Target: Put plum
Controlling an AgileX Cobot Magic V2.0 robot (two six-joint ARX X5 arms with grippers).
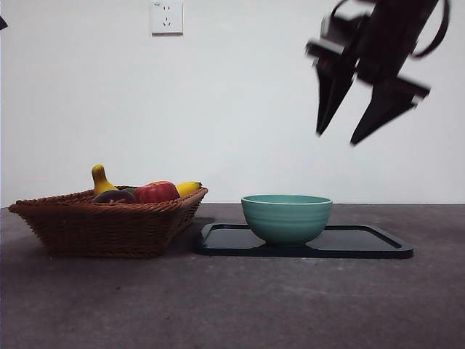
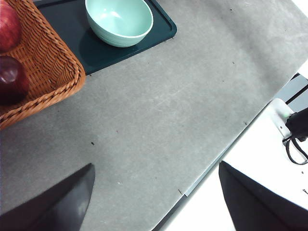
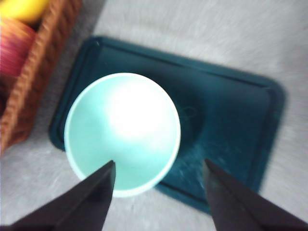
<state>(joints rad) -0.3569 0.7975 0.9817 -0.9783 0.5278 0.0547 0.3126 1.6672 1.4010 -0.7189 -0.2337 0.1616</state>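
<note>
Front view: basket [image 1: 109,225] sits left on the table, plum [image 1: 115,197] inside near its front rim beside the apple [image 1: 157,192]. Plum is round, no long axis, dark maroon, glossy. Bowl [image 1: 286,218] stands on the tray [image 1: 363,243]. Right gripper [image 1: 352,123] hangs above the bowl, jaws spread, empty. Left gripper [image 2: 154,202] is spread too, over bare table.

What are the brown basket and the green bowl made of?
The basket looks like woven wicker or rattan: brown strands plaited into a braided rim, matte. The bowl looks like glazed ceramic, though it could be hard plastic: smooth, pale teal, faint ridges around its side and a bright sheen inside in the right wrist view. It stands on a dark tray.
</note>
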